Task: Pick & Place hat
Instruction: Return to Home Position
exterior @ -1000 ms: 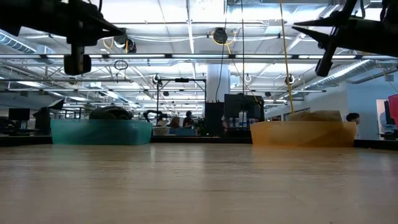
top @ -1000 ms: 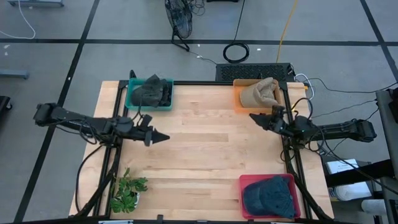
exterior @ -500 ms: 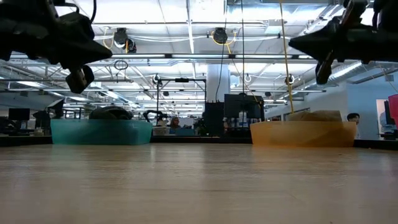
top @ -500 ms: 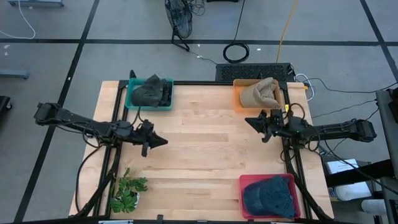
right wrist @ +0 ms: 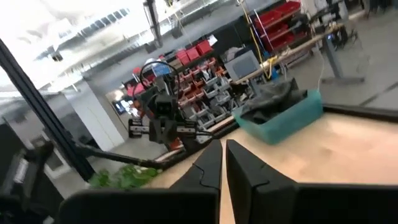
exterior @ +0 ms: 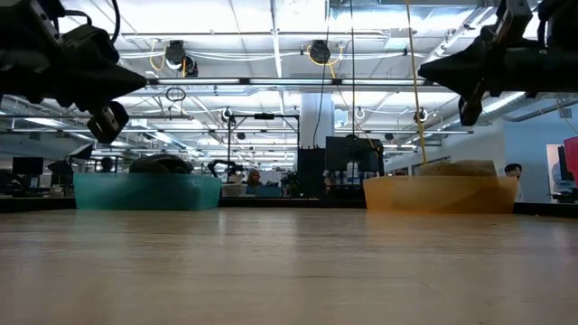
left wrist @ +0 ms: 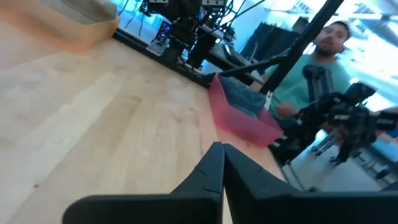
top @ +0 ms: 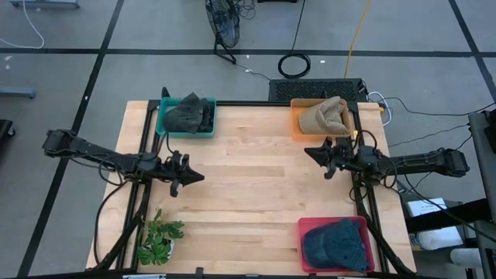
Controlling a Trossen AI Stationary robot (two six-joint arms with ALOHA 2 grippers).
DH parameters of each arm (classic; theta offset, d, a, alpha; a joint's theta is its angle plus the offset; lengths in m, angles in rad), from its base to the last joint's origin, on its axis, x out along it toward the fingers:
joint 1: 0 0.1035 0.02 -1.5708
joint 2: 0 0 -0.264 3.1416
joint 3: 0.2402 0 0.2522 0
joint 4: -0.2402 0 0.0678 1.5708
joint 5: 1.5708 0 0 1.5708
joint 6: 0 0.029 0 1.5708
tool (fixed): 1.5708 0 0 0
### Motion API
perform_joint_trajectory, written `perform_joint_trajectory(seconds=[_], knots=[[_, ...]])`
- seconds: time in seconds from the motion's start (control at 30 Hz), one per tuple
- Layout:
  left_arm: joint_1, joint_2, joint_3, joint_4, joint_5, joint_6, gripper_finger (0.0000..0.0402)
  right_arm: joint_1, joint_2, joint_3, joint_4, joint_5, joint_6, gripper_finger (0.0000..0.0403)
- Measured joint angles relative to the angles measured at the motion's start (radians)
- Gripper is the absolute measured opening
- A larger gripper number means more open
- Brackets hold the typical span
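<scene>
Three hats lie in bins on the wooden table. A dark grey hat (top: 184, 113) fills the teal bin (top: 164, 128) at the far left, and a tan hat (top: 325, 115) fills the orange bin (top: 297, 128) at the far right. A dark blue hat (top: 335, 243) sits in the red bin (top: 310, 226) at the near right. My left gripper (top: 201, 177) hangs shut and level over the table's left side, holding nothing. My right gripper (top: 308, 152) is shut over the right side, just in front of the orange bin, also holding nothing.
A small green plant (top: 159, 236) stands at the near left corner. Black frame rails (top: 143, 201) run along the left and right table edges. Bare wood (top: 256, 186) lies between the two grippers. A person in a teal shirt (left wrist: 314, 74) sits beyond the table's right edge.
My left gripper has sunk and drawn back a little toward the table's left edge while rolling about its own axis; it has stayed shut. My right gripper has rolled about its axis and sunk a little, still shut. The hats and bins have not moved.
</scene>
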Motion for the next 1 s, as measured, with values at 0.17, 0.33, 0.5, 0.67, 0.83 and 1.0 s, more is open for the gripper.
perform_joint_trajectory(seconds=[0.17, 0.33, 0.5, 0.67, 0.83, 1.0], knots=[[0.0, -0.031, 0.0, -0.042, -0.011, 0.072, 0.0002, 0.0, 0.0, 0.0, -0.036, 0.0, -0.092, 0.0002], [0.007, -0.064, 0.0, -0.043, -0.014, 0.114, 0.0003, 0.0, 0.0, 0.0, -0.05, 0.001, -0.091, 0.0002], [0.022, -0.122, 0.0, -0.121, 0.016, 0.136, 0.0004, 0.0, 0.0, 0.0, -0.05, 0.001, -0.089, 0.0002], [0.036, -0.197, 0.0, -0.169, 0.062, 0.153, 0.0004, 0.0, 0.0, -0.001, -0.049, 0.002, -0.089, 0.0002], [0.039, -0.277, 0.0, -0.258, 0.07, 0.187, 0.0003, 0.0, 0.0, -0.001, -0.049, 0.002, -0.089, 0.0002], [0.05, -0.348, 0.0, -0.343, 0.074, 0.231, 0.0003, 0.0, 0.0, -0.001, -0.05, 0.002, -0.089, 0.0002]])
